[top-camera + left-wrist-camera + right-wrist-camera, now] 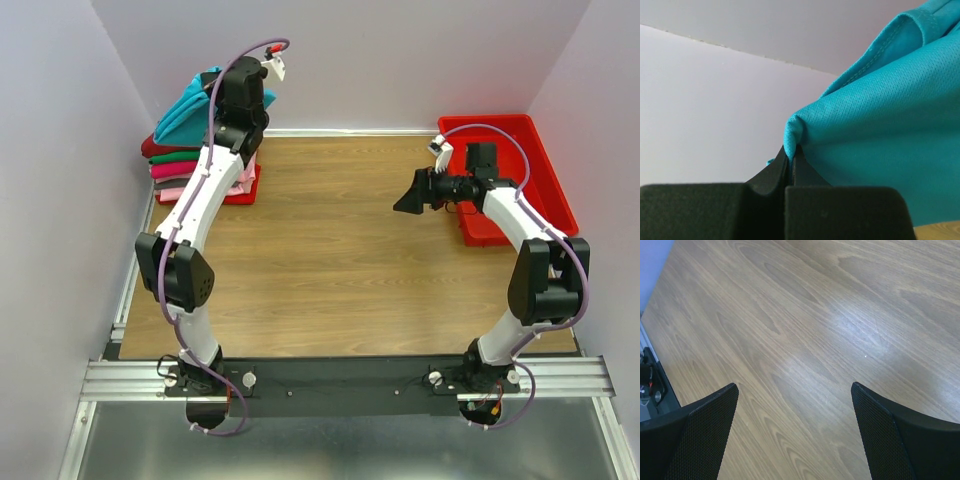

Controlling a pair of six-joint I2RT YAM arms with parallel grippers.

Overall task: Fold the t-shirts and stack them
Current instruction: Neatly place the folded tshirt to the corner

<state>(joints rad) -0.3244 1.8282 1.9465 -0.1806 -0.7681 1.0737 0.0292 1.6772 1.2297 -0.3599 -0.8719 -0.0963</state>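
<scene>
Top external view: we see the teal t-shirt [188,110] atop the stack of folded t-shirts [190,172], in the far-left corner of the table [330,250].
Left gripper [791,156]: pressed together on a pinch of teal cloth, which puckers at the tips.
Right gripper [794,387]: spread wide, holding nothing, over bare wood near the red bin [520,150].
Step in hand: we judge it to be setting the teal tee on the pile.
Next move: let go, then lift away without dragging cloth.
Lie: bunched, not flat. Its long axis seems to run near-left to far-right, rising toward the pinch.

teal t-shirt [880,130] cut off at right, folded stack [170,162] seemingly half behind left arm [205,195]
</scene>
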